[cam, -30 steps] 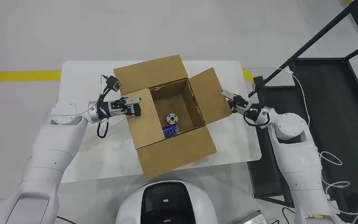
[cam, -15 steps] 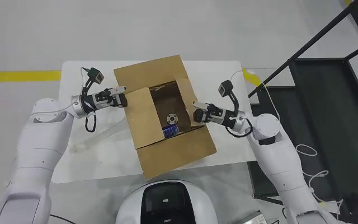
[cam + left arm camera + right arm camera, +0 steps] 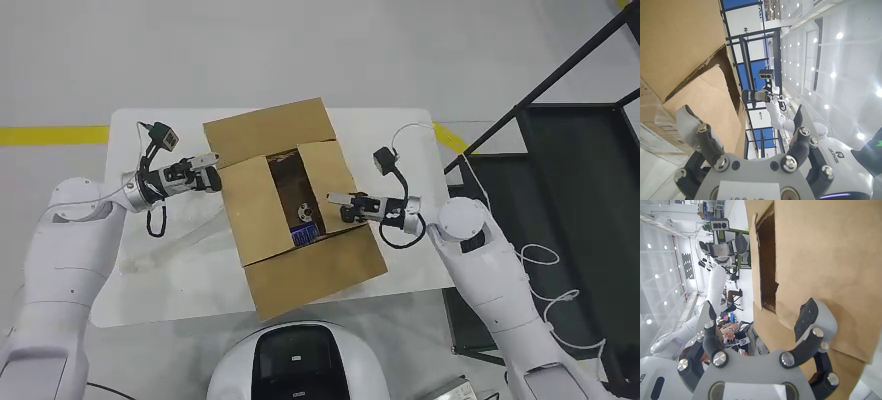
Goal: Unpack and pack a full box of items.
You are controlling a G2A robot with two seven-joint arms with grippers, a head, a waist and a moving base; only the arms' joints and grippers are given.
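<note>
A brown cardboard box [image 3: 300,262] stands mid-table with its back and front flaps spread out. The left flap [image 3: 246,208] lies over the opening. The right flap [image 3: 326,172] is folded inward and covers part of it. In the gap between them I see a round grey item [image 3: 307,211] and a blue item [image 3: 305,234]. My right gripper [image 3: 335,199] [image 3: 759,309] is open, with one fingertip [image 3: 807,313] against the right flap [image 3: 819,256]. My left gripper [image 3: 213,162] [image 3: 742,113] is open and holds nothing, just off the box's left back corner [image 3: 683,37].
The white table [image 3: 150,280] has bare room left of the box and a narrower strip to its right. A black metal rack [image 3: 570,150] stands close past the table's right edge. The far back of the table is bare only to the left and right of the box's back flap.
My right arm swung in from the box's right side and pushed the right flap from spread out to folded over the opening. My left gripper drew back from the left flap toward the corner.
</note>
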